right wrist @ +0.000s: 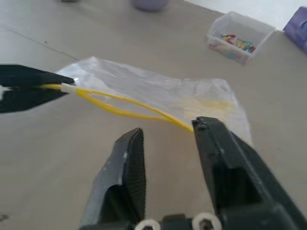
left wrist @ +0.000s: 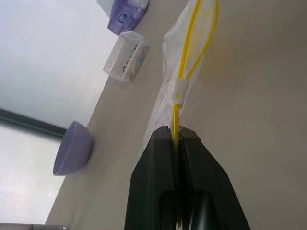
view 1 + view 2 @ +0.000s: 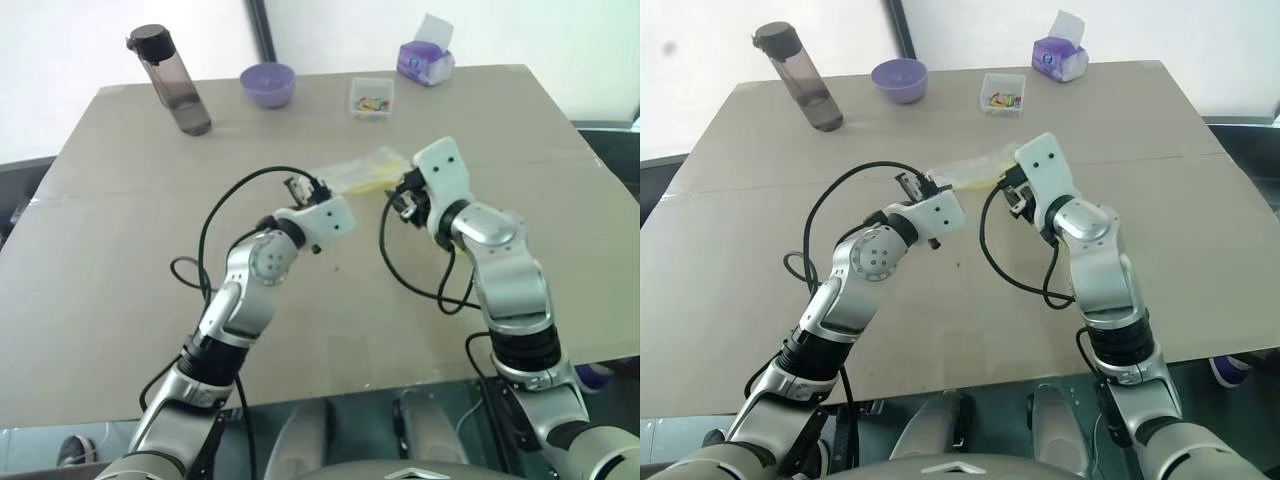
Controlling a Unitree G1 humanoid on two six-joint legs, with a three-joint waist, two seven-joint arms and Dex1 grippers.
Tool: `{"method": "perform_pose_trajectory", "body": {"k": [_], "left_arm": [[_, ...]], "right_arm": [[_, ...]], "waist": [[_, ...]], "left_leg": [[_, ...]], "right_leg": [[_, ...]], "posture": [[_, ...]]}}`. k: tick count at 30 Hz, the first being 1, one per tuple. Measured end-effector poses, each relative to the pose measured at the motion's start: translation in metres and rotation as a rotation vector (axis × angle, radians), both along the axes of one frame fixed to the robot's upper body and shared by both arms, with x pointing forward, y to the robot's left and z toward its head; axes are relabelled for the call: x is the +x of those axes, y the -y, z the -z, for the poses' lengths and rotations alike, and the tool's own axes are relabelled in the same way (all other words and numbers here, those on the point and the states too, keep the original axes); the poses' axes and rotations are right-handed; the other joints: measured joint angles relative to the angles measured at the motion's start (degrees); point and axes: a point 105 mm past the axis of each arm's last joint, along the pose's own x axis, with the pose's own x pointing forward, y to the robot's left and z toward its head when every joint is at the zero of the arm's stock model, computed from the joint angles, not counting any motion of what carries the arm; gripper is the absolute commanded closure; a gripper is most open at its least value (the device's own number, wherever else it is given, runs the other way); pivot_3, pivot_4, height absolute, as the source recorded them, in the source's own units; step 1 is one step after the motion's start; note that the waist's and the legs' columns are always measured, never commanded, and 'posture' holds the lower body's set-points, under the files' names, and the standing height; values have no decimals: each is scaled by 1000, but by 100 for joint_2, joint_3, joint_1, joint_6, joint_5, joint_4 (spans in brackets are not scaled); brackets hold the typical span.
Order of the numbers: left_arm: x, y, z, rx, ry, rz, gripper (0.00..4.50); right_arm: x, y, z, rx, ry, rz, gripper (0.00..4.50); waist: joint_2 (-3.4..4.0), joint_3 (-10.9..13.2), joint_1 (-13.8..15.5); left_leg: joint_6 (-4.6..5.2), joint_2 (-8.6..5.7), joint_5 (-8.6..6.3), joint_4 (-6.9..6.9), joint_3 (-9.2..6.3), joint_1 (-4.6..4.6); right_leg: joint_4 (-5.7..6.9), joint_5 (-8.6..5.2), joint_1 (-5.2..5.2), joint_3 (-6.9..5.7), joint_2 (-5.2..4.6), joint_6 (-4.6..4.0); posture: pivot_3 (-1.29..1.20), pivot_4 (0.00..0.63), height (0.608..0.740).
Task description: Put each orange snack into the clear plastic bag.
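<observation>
The clear plastic bag hangs crumpled just above the table's middle, between my two grippers. My left gripper is shut on the bag's yellow strip, holding that edge up. In the right wrist view the strip parts into a narrow loop that runs from the left fingers to my right gripper. The right jaws stand apart, and the strip's far end touches the tip of one finger without being pinched. The bag looks flat, with faint yellow print. The orange snack is out of view.
At the back of the brown table stand a dark bottle, a purple bowl, a small clear box of colourful bits and a purple tissue pack. Black cables loop beside both wrists.
</observation>
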Motion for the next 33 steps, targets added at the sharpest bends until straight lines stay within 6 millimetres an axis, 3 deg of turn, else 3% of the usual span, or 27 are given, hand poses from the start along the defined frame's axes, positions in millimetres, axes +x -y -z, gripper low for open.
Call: {"method": "perform_pose_trajectory", "body": {"k": [1, 2, 8, 21, 33], "left_arm": [[0, 0, 0, -2, -1, 1, 4500], [0, 0, 0, -5, -2, 2, 4500], [-1, 2, -1, -23, 0, 16, 4500], [-5, 5, -1, -23, -3, 54, 4500], [-6, 3, 4, -2, -14, 52, 4500]], "right_arm": [[-1, -2, 2, 37, -33, -6, 4411], [-2, -5, 3, 64, -53, -13, 4466], [0, -19, 0, 139, -85, -30, 4466], [16, -21, 17, 177, -142, 19, 4466], [9, -25, 3, 178, -133, -46, 4466]], "waist": [[0, 0, 0], [0, 0, 1], [0, -1, 9], [1, -1, 0], [1, -1, -2]], "left_leg": [[0, 0, 0, 0, 0, 0], [0, 0, 0, 0, 0, 0], [-1, 0, 0, 2, -1, 0], [-1, 0, 0, 2, 0, 0], [0, 0, 0, 1, 0, 0]], "right_leg": [[1, 0, 0, 0, 0, 0], [1, 0, -1, 0, 0, 0], [1, 0, -1, 0, -2, 0], [1, 0, -1, 0, -2, 0], [2, 0, -1, 0, -1, 0]], "posture": [[0, 150, 740], [0, 150, 740], [0, 150, 740], [0, 150, 740], [0, 150, 740]]}}
